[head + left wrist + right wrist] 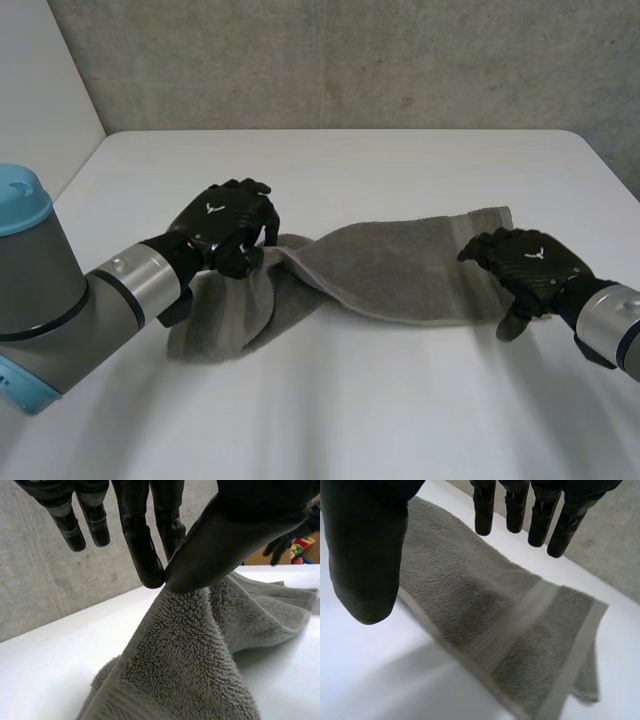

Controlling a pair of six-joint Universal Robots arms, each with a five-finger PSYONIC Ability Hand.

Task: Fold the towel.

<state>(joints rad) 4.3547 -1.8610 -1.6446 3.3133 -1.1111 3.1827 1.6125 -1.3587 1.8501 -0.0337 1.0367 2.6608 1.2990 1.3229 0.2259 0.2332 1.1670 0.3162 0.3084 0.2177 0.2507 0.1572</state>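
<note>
A grey towel (390, 270) lies stretched across the middle of the white table (350, 160), twisted and bunched at its left end. My left hand (228, 225) pinches that raised left part between thumb (225, 545) and a finger, so the towel (190, 650) hangs from the pinch. My right hand (525, 262) hovers over the towel's right end, open, fingers (540, 515) spread with nothing between them. Beneath it the towel (485, 610) lies flat with its banded end showing.
A grey concrete wall (350, 60) stands behind the table. Bare table surface (350, 420) stretches in front of the towel. Colourful items (300, 547) stand far off beyond the table in the left wrist view.
</note>
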